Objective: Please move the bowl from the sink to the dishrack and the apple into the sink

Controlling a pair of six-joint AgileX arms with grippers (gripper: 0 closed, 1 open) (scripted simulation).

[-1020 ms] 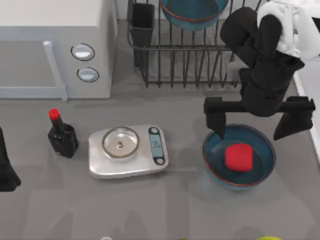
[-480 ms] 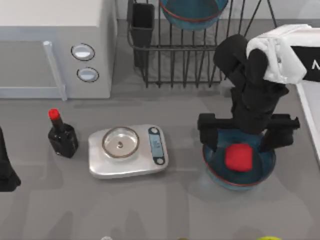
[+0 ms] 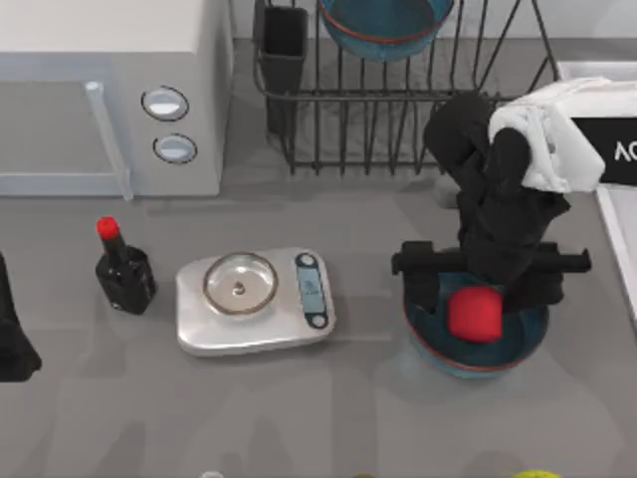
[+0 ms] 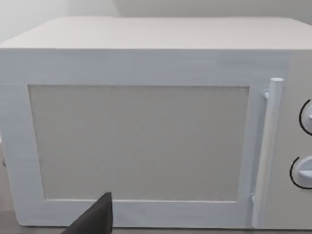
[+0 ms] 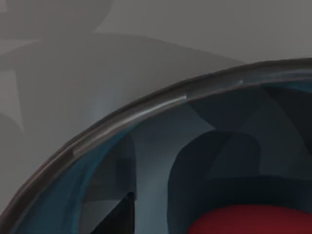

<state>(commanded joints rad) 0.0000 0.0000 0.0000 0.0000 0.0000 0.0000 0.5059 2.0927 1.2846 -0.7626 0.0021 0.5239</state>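
Right gripper: my right gripper (image 3: 488, 284) hangs low over the bowl on the table, fingers spread wide, one finger (image 3: 416, 282) down at the bowl's left rim and the other at its right side.
Apple: the apple (image 3: 474, 313) lies inside that bowl, just below the line between my fingers and roughly midway between them; I cannot tell whether either finger touches it. In the right wrist view its red top (image 5: 253, 220) sits low inside the bowl.
Bowl on the table: the bowl (image 3: 518, 344) stands on the grey table (image 3: 299, 418), right of the scale (image 3: 255, 301); its rim (image 5: 131, 114) curves across the right wrist view.
Second bowl: a look-alike bowl (image 3: 383, 25) rests in the dishrack (image 3: 398, 119) at the far edge.
Sink: the sink (image 3: 617, 209) shows partly at the table's right edge, beside my right arm.
Left gripper: my left gripper (image 3: 12, 344) is parked at the table's left edge; its wrist view faces the microwave (image 4: 146, 126).
Bottle: a red-capped bottle (image 3: 123, 269) stands left of the scale.
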